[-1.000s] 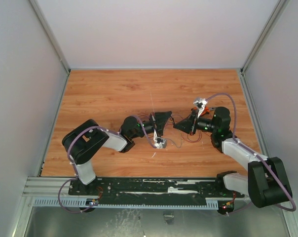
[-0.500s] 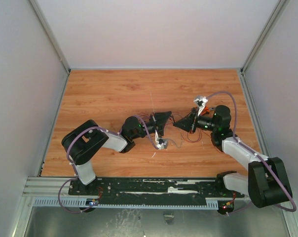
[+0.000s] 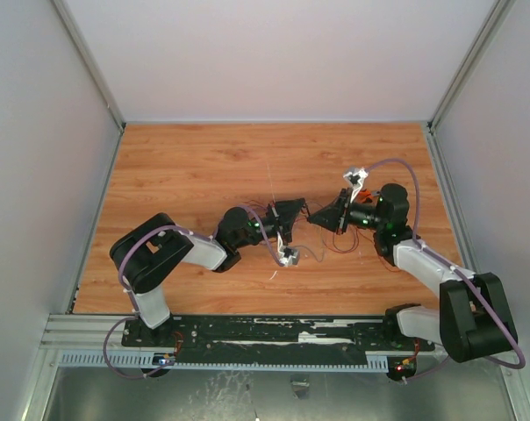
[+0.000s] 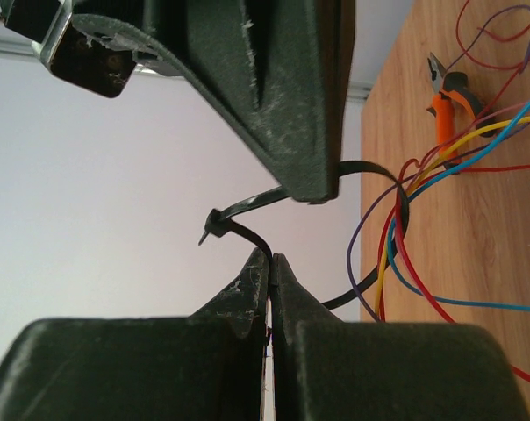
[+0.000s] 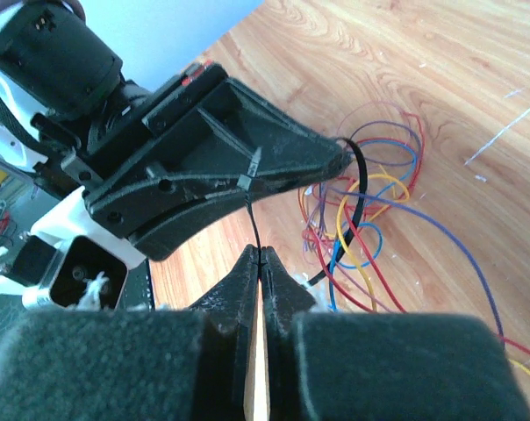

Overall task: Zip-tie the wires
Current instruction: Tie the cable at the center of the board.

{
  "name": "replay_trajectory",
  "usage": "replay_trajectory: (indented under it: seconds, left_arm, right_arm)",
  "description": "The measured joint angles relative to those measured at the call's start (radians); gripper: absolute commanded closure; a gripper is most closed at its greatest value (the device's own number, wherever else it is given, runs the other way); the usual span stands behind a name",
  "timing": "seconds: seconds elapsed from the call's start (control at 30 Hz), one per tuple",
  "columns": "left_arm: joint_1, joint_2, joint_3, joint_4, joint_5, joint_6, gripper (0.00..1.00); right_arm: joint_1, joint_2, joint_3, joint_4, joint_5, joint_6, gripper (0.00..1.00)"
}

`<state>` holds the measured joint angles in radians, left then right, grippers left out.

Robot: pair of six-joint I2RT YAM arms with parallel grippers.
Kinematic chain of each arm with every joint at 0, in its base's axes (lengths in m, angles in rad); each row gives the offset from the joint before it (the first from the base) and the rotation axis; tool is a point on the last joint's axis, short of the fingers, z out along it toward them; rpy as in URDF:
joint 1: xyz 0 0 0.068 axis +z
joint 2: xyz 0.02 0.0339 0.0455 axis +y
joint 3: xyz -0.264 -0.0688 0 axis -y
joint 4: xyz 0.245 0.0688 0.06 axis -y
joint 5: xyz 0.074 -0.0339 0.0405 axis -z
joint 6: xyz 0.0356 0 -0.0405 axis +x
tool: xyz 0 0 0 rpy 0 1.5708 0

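Left pincer (image 4: 270,260) is clamped tight on the zip tie (image 4: 247,207) just past its tiny head. Right pincer (image 5: 259,254) is closed on the same strap. At centre right of the left wrist view, the tie loops around the wires (image 4: 423,171), above the desk (image 3: 186,167).

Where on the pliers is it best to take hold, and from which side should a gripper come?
Probably across the orange handles of the pliers, coming straight down at the table. They lie flat there, and the handles are the widest part, while the metal nose is short and tapers. The wires run close by the handle end, so keep clear of them.
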<state>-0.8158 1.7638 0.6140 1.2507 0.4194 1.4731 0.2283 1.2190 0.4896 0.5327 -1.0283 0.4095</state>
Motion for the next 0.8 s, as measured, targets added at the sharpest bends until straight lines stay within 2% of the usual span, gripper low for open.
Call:
replay_trajectory:
  seconds: [0.8]
  left_arm:
    - [-0.007, 0.000, 0.000, -0.008, -0.021, 0.008, 1.00]
  right_arm:
    - [0.000, 0.051, 0.094, -0.063, 0.034, 0.024, 1.00]
